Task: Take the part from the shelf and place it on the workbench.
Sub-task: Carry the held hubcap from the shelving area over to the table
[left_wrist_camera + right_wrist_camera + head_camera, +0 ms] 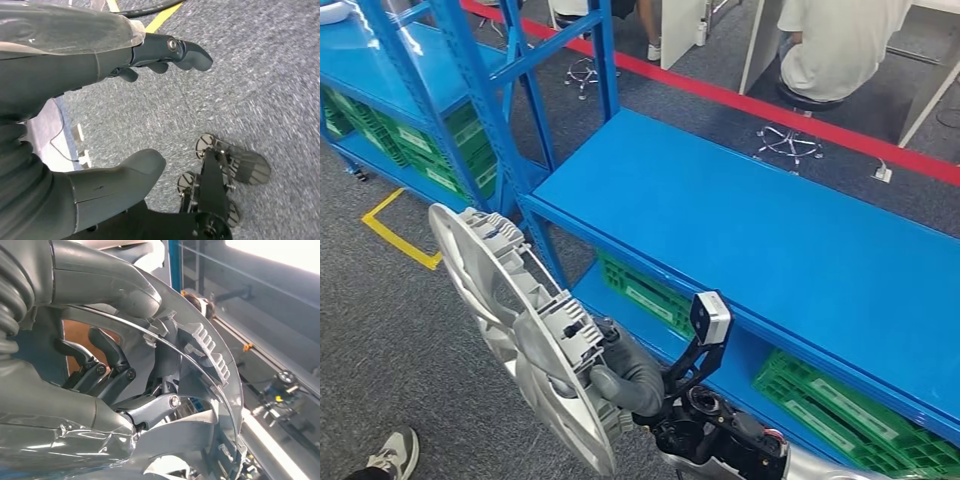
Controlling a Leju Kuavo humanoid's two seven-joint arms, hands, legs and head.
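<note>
The robot's right hand (622, 375) grips a silver wheel cover (516, 330) by its rim, thumb curled over the edge and darker fingers hooked through from the other side. The cover hangs in the air, tilted on edge, its ribbed back with plastic clips facing the blue shelf (773, 230) and its spoked face turned toward the grey carpet (388, 340). It sits just off the shelf's corner post, out over the floor and touching nothing but the hand. In the right wrist view the thumb (113, 285) presses on the rim of the cover (211, 360) while the fingers (113, 360) clasp from behind.

The left hand (113, 115) hangs over the carpet (264, 75) holding nothing, thumb and fingers spread apart.

Green crates (848, 400) lie on the shelf's lower level. A yellow floor line (395, 240) runs by the rack, a red one (773, 105) behind it. A person's shoe (395, 455) stands near the cover, and a seated person (841, 45) is beyond the red line.
</note>
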